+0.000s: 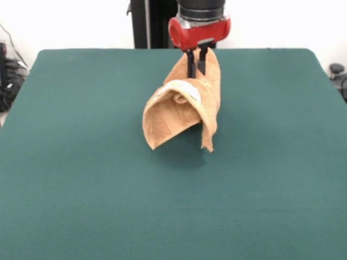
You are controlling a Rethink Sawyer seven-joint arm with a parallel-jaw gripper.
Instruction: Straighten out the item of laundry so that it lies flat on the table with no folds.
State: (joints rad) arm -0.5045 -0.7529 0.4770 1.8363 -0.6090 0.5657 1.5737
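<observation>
The tan-orange terry towel point(181, 108) hangs in the air above the green table point(81, 179), curled into a loose tube with its lower corners dangling near the cloth. A white label point(191, 90) shows on the curled top edge. My gripper point(196, 69), below the red wrist, is shut on the towel's upper edge and holds it up at the table's middle, toward the far side.
The robot's black pedestal point(152, 24) stands behind the table's far edge. Dark cables and gear point(8, 76) lie off the table's left side, and a dark object point(339, 76) sits off the right edge.
</observation>
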